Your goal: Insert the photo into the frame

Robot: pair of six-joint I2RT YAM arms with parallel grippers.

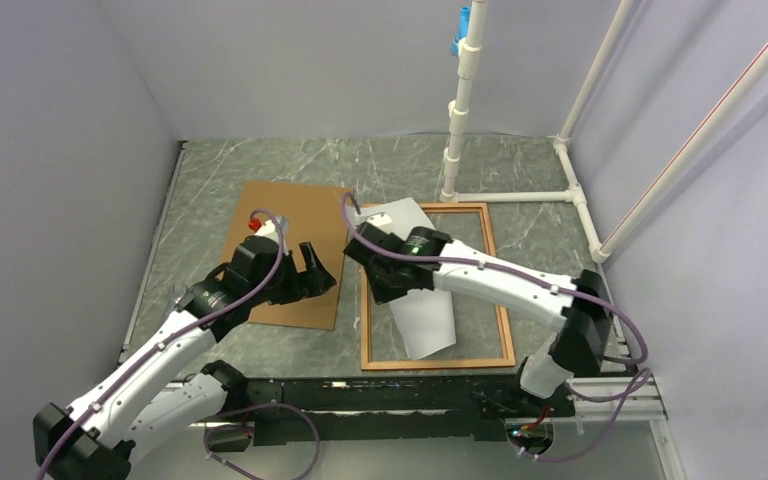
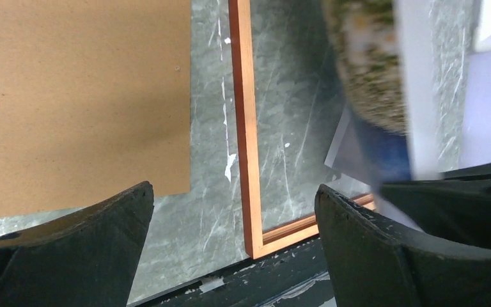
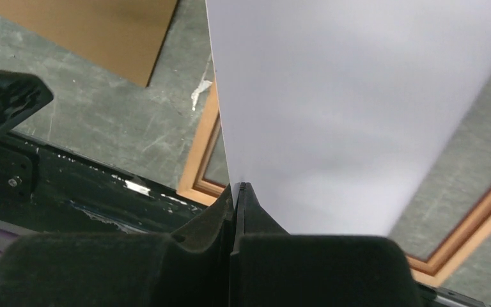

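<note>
While the right gripper [image 3: 236, 192] is clamped on one edge of the photo [image 1: 428, 322] (white back uppermost), the sheet slants over the wooden frame [image 1: 501, 300], which lies flat on the marbled table [image 1: 210, 170]. Left gripper [image 1: 315, 266] hovers, jaws spread wide and empty, above the right edge of the brown backing board [image 1: 280, 215].

The photo [image 1: 428, 322] shows a white back (its face is speckled green meadow and blue). The frame [image 1: 440, 364] is orange-brown, the board [image 1: 285, 215] plain brown, the surface [image 1: 250, 165] grey-green with white veins.
</note>
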